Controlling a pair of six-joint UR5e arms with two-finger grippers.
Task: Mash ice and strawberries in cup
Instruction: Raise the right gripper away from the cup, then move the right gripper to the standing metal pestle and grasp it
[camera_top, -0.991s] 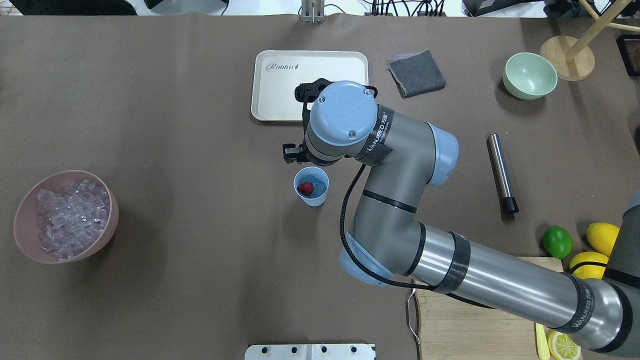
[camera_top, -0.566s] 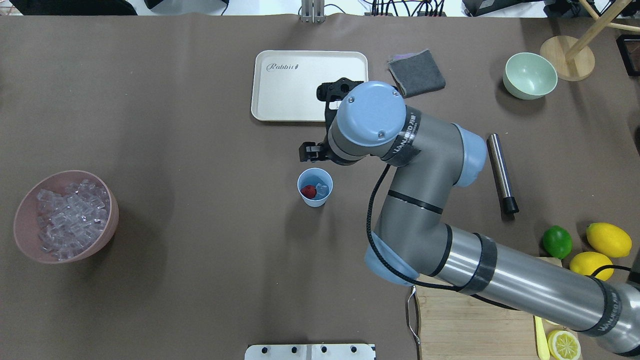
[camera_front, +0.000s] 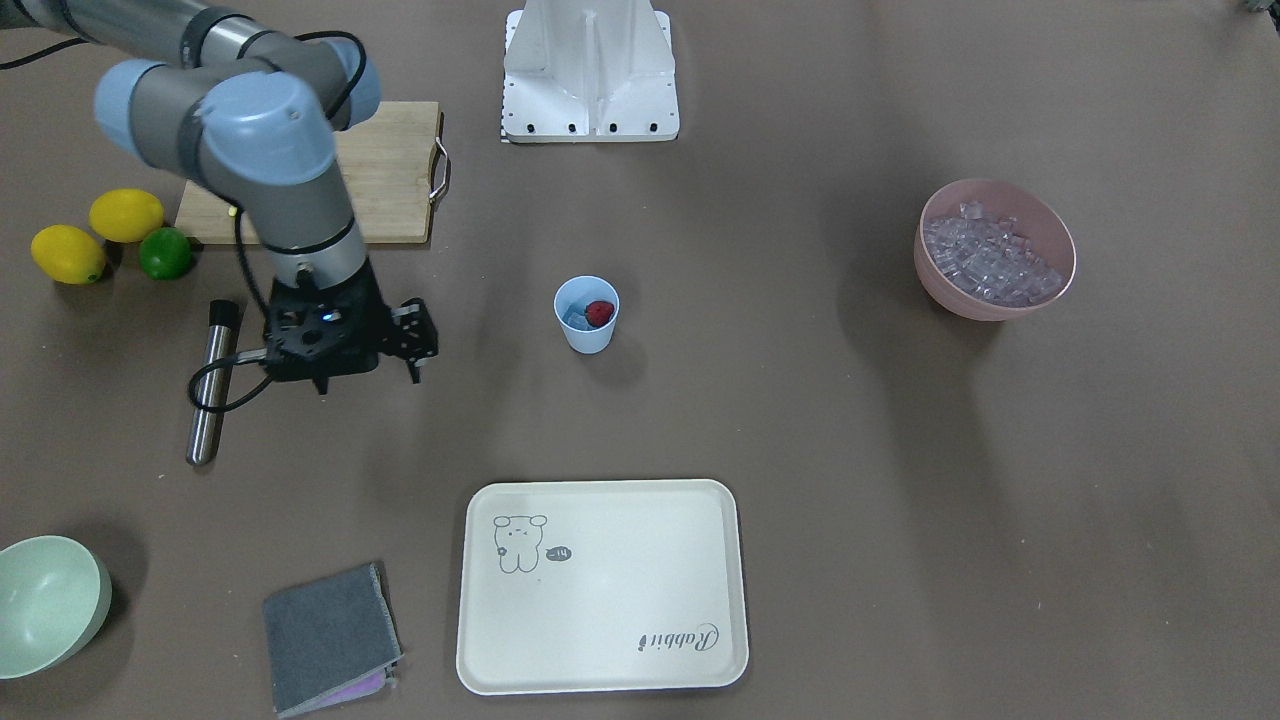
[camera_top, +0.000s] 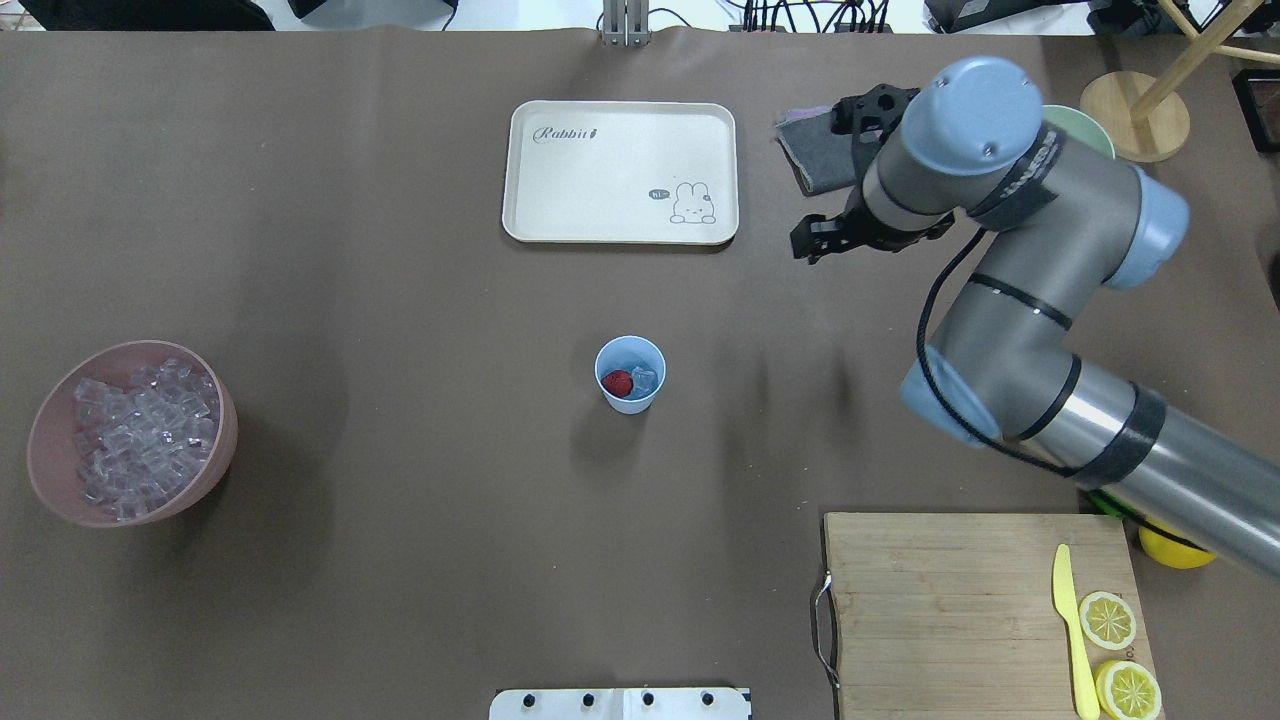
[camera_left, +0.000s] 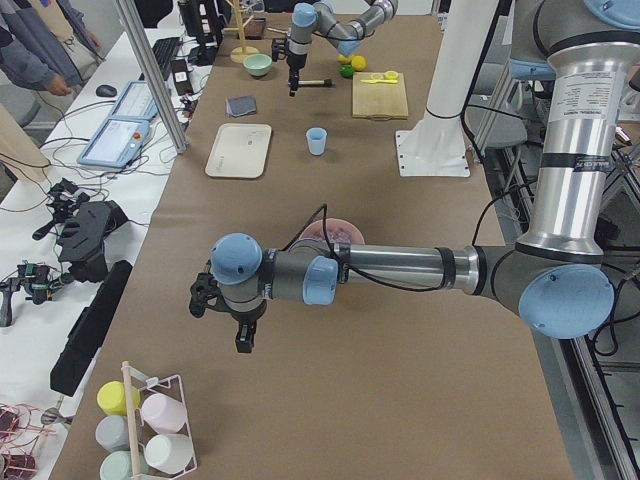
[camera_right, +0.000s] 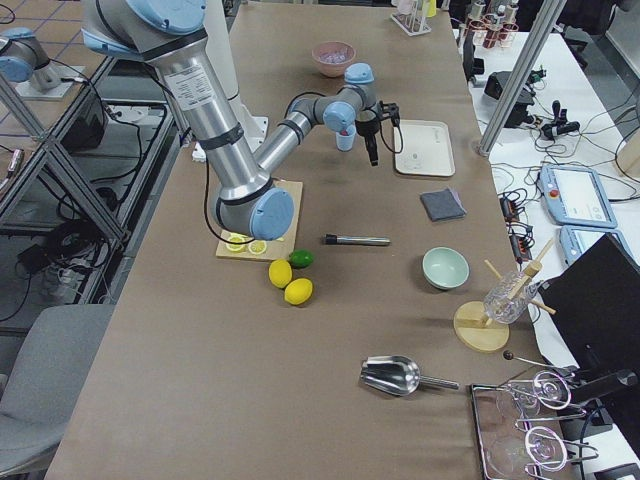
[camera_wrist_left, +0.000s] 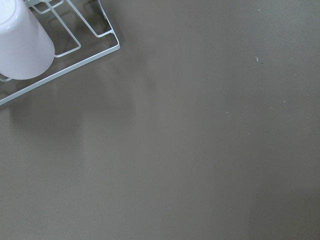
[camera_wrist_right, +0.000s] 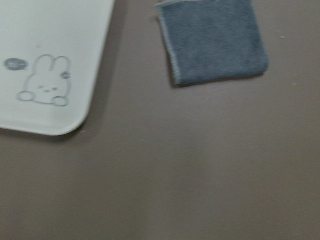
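While right gripper (camera_top: 815, 238) hovers downturned, arm (camera_top: 1010, 330) bent

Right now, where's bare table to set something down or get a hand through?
Biggest bare stretch: between pink bowl and cup. Also free: between cup and tray, and between cup and the robot's base, left of the board. Crowded: the right end, with right arm, cloth, green bowl, rod, lime, lemons.

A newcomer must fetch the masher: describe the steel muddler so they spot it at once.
Start at the wooden cutting board on the robot's right side, with two lemons and a lime beside it. Just past the lime, toward the operators, lies the steel muddler. It is the only long shiny cylinder there, black-capped at one end.
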